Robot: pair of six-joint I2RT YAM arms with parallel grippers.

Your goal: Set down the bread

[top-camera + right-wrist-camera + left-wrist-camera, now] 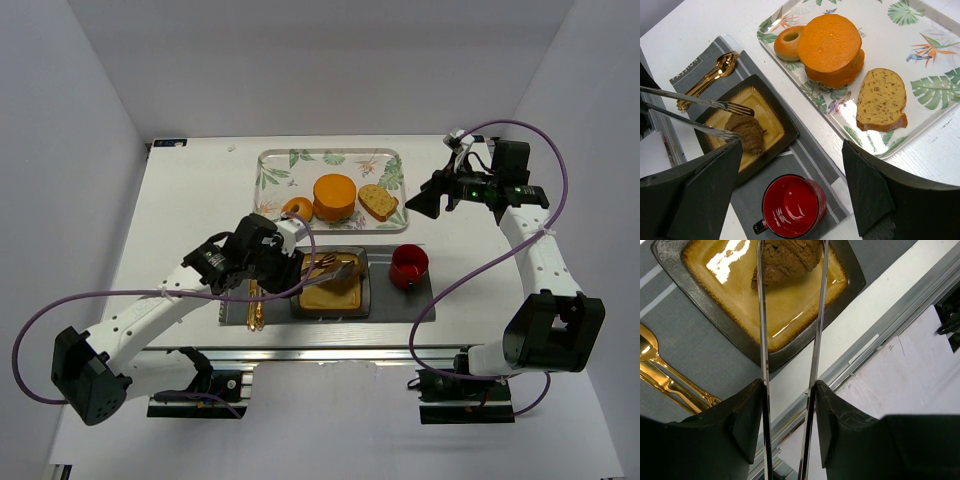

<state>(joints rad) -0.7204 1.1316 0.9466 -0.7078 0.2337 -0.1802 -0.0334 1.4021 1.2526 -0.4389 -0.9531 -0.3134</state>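
Left jaws grip tongs astride bread; mug near.

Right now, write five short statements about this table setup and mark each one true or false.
1. The bread lies on the square plate. True.
2. The left claw is empty. False: it is shut on the tongs, whose tips sit on either side of the bread.
3. The right claw is open and holds nothing. True.
4. The donut sits in the red mug. False: the donut is on the tray, and the mug looks empty.
5. The gold cutlery lies beside the square plate. True.
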